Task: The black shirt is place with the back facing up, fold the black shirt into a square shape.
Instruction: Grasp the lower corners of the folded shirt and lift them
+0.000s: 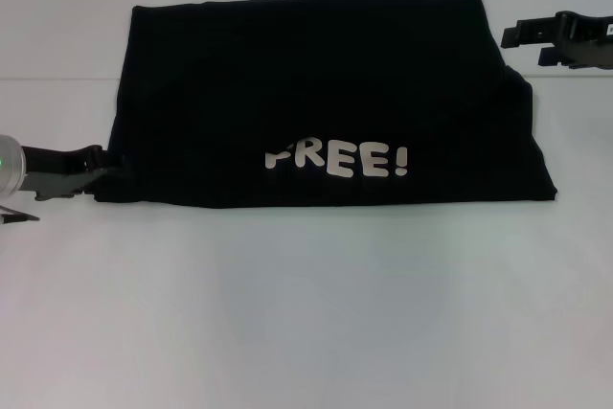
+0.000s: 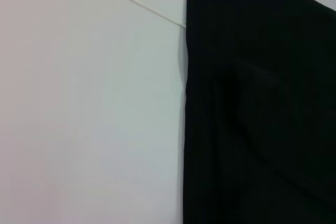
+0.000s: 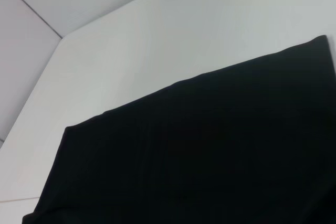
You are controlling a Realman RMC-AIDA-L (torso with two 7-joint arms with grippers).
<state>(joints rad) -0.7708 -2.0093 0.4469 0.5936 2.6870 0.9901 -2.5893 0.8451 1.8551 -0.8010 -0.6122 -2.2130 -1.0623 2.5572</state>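
Shirt count: one black shirt (image 1: 326,93), folded, flat mid-worktop (image 1: 306,313), long axis left-right, white "FREE!" lettering (image 1: 337,160) facing up near front edge. Left end effector (image 1: 96,171) at shirt's front-left corner, grip unclear. Right end effector (image 1: 522,40) open, beside far-right corner.

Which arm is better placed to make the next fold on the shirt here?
Probably the left. The left gripper sits at the near left corner of the black shirt, low at its edge. The right gripper hangs beside the far right corner, off the fabric.
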